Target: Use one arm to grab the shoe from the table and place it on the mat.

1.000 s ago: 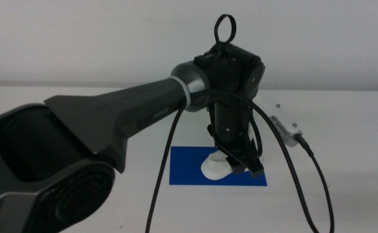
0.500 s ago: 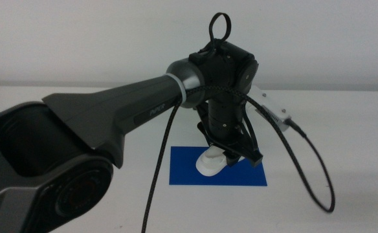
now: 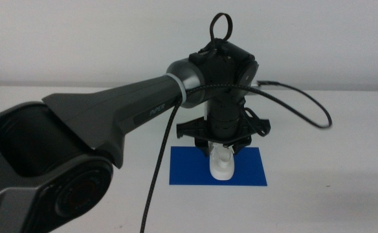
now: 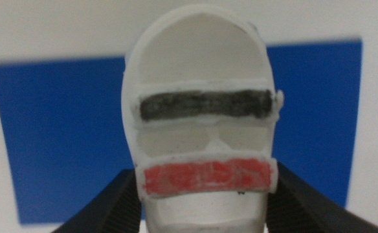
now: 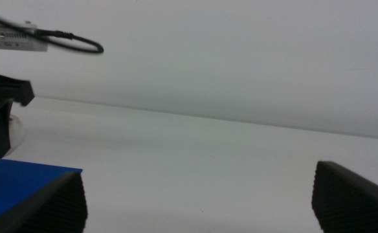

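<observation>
White shoe [image 3: 222, 165] sits over the blue mat [image 3: 184, 167] at the frame's lower centre, the left gripper's [image 4: 202, 194] fingers [image 4: 108, 207] closed on its sides. Releasing while tilted could tip it onto the desk [image 3: 344, 155]. The right gripper [image 5: 199, 200] waits, fingers spread wide.

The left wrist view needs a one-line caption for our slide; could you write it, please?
Left gripper holds the white shoe, one dark and one red strap visible, over the blue mat.
</observation>
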